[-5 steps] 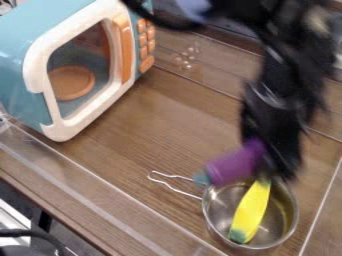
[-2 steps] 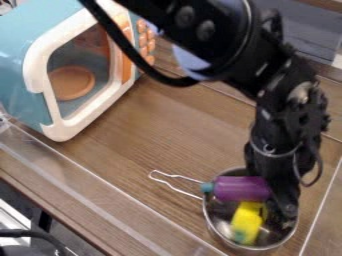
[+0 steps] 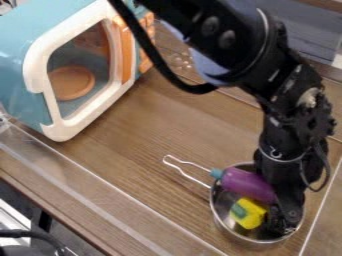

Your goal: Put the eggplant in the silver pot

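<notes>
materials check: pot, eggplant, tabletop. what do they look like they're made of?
Silver pot: looks like polished metal; bright reflective rim, thin wire handle.
Eggplant: probably moulded plastic; glossy, uniform purple skin with a highlight, lying in the pot.
Table: dark wood-grain surface with low sheen; could be laminate rather than solid wood, the picture can't settle it.

Eggplant lies inside silver pot, beside yellow toy. Gripper lowered into pot. Toy microwave far behind pot.
</notes>
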`<control>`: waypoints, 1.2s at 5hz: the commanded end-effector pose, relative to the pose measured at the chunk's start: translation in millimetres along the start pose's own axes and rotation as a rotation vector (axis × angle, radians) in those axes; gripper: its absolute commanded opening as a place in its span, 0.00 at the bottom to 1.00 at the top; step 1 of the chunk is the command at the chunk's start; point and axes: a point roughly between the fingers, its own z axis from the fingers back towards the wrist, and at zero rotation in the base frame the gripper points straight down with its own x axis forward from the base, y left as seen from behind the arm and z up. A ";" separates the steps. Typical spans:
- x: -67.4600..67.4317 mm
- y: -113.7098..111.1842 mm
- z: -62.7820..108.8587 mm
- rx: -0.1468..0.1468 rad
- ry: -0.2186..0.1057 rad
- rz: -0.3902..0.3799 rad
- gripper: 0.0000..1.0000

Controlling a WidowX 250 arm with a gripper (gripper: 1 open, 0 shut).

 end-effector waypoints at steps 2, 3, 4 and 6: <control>-9.9 10.8 9.5 -0.016 -0.023 0.063 0.00; -17.2 10.1 22.2 -0.037 -0.022 0.058 1.00; -23.1 8.2 32.1 -0.073 -0.024 0.029 1.00; -27.9 4.9 8.4 -0.123 -0.032 0.038 1.00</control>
